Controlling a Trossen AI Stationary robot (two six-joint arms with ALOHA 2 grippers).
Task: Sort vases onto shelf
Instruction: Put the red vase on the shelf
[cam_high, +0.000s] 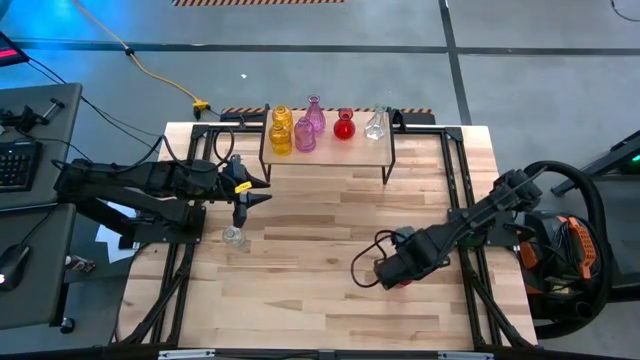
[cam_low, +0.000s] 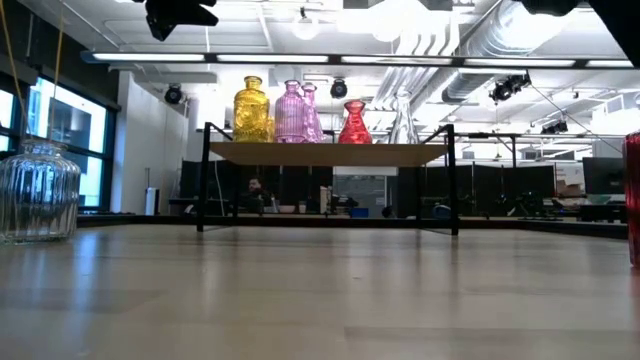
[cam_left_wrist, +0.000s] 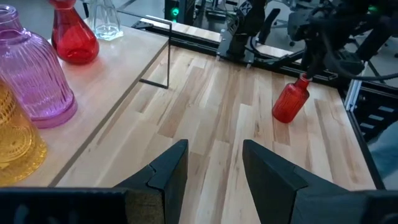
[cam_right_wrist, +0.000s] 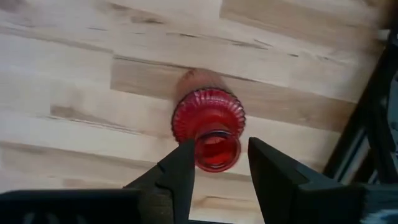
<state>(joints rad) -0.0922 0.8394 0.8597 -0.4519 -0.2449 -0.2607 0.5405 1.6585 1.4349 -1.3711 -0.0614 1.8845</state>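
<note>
Shelf: the small wood-topped shelf (cam_high: 328, 152) stands at the far edge of the table (cam_high: 330, 290), on thin black legs.
On the shelf: from above, two yellow vases (cam_high: 281, 132) one behind the other, two pink vases (cam_high: 309, 126), one red vase (cam_high: 344, 125) and one clear vase (cam_high: 375, 124) stand in a row; the low view lines them up as a yellow, the pinks, a red and a clear one.
Clear vase on table: a second clear vase (cam_high: 234, 237) stands upright on the table near its left edge; the low view shows it large at the left as ribbed glass (cam_low: 38, 190).
Left gripper: it (cam_high: 240, 206) hangs above the table between the shelf and that clear vase; its own camera shows the jaws parted with nothing between them.
Red vase on table: the left wrist view shows it tilted (cam_left_wrist: 291, 101) under the other arm; the high view hides most of it behind the gripper.
Right gripper: it (cam_high: 400, 270) sits low over the right part of the table; its own camera shows the fingers (cam_right_wrist: 180, 171) on either side of the red vase's neck, but contact cannot be told.
</note>
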